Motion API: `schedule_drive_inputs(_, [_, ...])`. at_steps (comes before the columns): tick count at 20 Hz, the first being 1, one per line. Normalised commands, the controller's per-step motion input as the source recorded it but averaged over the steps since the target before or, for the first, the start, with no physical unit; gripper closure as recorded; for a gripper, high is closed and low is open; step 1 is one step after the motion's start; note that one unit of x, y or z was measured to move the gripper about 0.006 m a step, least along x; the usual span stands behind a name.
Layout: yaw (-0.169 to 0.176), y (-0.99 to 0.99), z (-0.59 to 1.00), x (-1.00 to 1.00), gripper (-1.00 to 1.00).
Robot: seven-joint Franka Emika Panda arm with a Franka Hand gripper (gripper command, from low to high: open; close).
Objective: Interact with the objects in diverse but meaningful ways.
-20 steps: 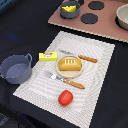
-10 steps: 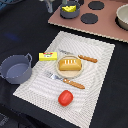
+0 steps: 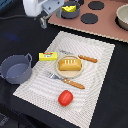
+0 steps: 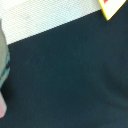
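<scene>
Nearest, a red tomato sits on the striped placemat, then bread loaf and butter block; beyond, the claw, wide open, hovers well apart, so it likely must descend squarely over one toy.

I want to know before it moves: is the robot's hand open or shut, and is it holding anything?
Hand: open; it sits at the exterior view's top edge, fingers apart, and no toy is seen in it.
</scene>
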Motion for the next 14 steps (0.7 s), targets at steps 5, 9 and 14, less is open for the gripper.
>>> schedule_drive_inputs(5, [0.064, -0.74, 0.0, 0.44, -1.0])
schedule_drive_inputs(9, [0.128, -0.29, -0.26, 0.31, -1.0])
schedule_drive_inputs(14, [0.103, -0.03, -0.34, -0.1, -1.0])
